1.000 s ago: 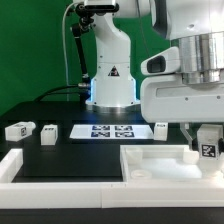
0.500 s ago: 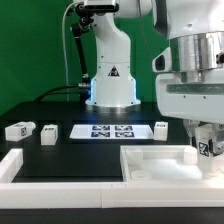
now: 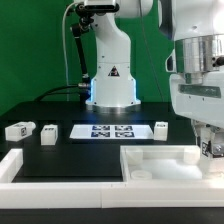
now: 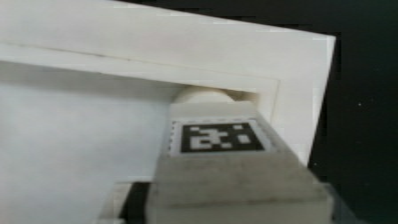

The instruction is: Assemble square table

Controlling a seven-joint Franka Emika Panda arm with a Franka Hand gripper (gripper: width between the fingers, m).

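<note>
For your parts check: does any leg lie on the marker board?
No, the marker board carries only tags; the nearest leg lies beside it.

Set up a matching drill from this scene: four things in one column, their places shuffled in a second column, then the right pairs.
Things
1. marker board
2. square top
3. tagged leg
4. leftmost loose leg

Places
A. in the claw, at a corner of the square top
B. flat on the table, in front of the arm's base
C. on the table at the exterior view's far left
D. nearest the camera, toward the exterior view's right

Pairs: 1-B, 2-D, 3-A, 4-C
</note>
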